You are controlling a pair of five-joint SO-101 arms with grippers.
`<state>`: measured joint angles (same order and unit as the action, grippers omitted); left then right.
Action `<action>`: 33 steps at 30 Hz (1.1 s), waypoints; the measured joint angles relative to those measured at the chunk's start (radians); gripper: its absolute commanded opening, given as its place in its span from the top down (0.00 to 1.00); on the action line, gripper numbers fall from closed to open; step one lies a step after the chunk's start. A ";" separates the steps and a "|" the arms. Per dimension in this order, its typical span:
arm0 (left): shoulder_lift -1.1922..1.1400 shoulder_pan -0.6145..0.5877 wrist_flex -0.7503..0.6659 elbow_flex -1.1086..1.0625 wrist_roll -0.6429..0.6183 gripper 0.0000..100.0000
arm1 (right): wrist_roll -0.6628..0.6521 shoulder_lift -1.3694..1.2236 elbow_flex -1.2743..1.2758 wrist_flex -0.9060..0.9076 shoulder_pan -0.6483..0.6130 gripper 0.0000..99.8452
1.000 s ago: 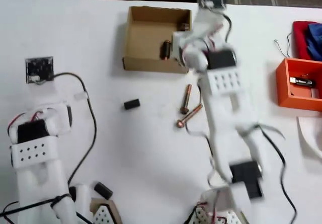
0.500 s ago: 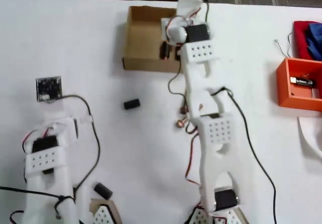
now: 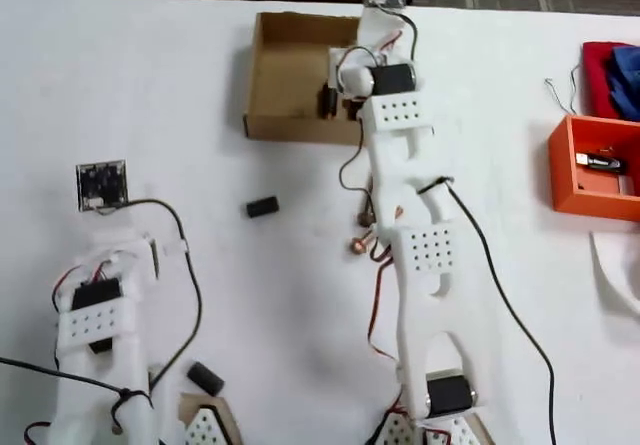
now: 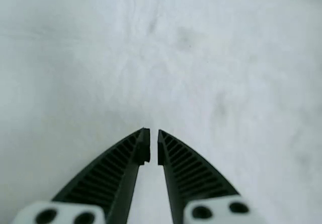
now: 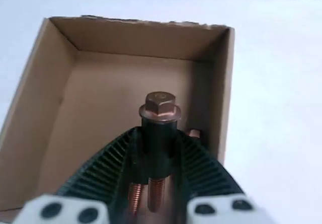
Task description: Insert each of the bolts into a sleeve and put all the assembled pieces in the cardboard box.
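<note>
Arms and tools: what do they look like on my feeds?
The left arm and right arm are white plastic shells with grids of small holes, black motors, and red and black cables. The left tool and right tool each have black ribbed fingers tapering to tips, on white mounts with round holes.

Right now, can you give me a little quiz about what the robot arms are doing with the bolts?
1. True or false: the left claw is holding a bolt.
2. The right claw holds its bolt-and-sleeve piece over: A) the orange bin, B) the cardboard box, C) bare table.
3. How many loose black sleeves lie on the table in the high view?

Key: 1. False, it is shut on nothing, over bare table. 2. B. 3. Two.
</note>
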<state>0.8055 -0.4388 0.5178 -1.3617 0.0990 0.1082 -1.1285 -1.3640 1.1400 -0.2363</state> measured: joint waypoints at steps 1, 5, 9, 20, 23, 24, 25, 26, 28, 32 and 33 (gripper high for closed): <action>0.000 0.000 0.000 0.000 0.000 0.94 | -0.009 -0.009 0.000 0.000 0.002 0.98; 0.000 0.000 0.000 0.000 0.000 0.94 | -0.015 -0.041 0.000 -0.009 -0.005 0.98; 0.000 0.000 0.000 0.000 0.000 0.94 | -0.015 -0.054 0.000 -0.012 -0.002 0.98; 0.000 0.000 0.000 0.000 0.000 0.94 | -0.015 -0.055 0.000 -0.012 -0.003 0.98; 0.000 0.000 0.000 0.000 0.000 0.94 | -0.015 -0.055 0.000 -0.012 -0.003 0.98; 0.000 0.000 0.000 0.000 0.000 0.94 | -0.015 -0.055 0.000 -0.012 -0.003 0.98; 0.000 0.000 0.000 0.000 0.000 0.94 | -0.015 -0.055 0.000 -0.012 -0.003 0.98; 0.000 0.000 0.000 0.000 0.000 0.94 | -0.015 -0.055 0.000 -0.012 -0.003 0.98; 0.000 0.000 0.000 0.000 0.000 0.94 | -0.015 -0.055 0.000 -0.012 -0.003 0.98; 0.000 0.000 0.000 0.000 0.000 0.94 | -0.015 -0.055 0.000 -0.012 -0.003 0.98; 0.000 0.000 0.000 0.000 0.000 0.94 | -0.015 -0.055 0.000 -0.012 -0.003 0.98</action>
<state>0.8055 -0.4388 0.5178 -1.3617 0.0990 0.0928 -1.1838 -1.3640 1.1278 -0.2394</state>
